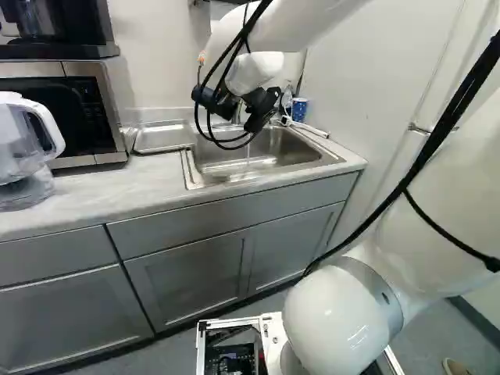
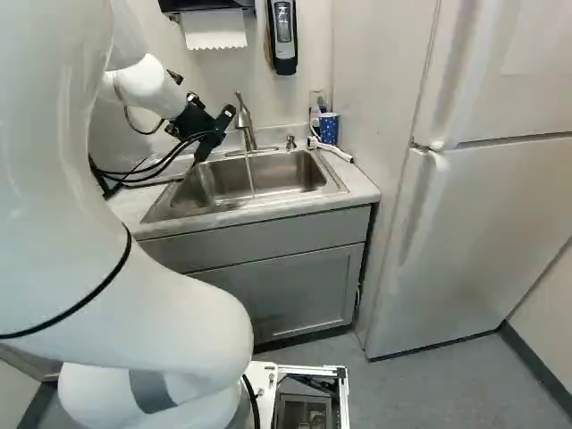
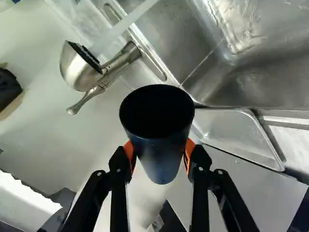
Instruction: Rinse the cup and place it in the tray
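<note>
My gripper (image 2: pixel 214 134) hangs over the left part of the sink (image 2: pixel 332 181) in the right base view. In the wrist view the gripper (image 3: pixel 158 153) is shut on a dark blue cup (image 3: pixel 161 145), an orange pad on either side. The cup's open mouth faces the wrist camera; its inside is too dark to make out. Water runs from the faucet (image 3: pixel 115 67) into the sink, and the stream passes clear of the cup in the wrist view. A metal tray (image 1: pixel 162 137) lies on the counter left of the sink.
A blue dotted cup (image 2: pixel 329 129) stands behind the sink's right corner, near a white hose-like item (image 2: pixel 332 150). A microwave (image 1: pixel 94 117) and a clear pitcher (image 1: pixel 23 144) are on the counter. Right of the sink stands a refrigerator (image 2: pixel 483 206); a paper towel dispenser (image 2: pixel 214 29) hangs above.
</note>
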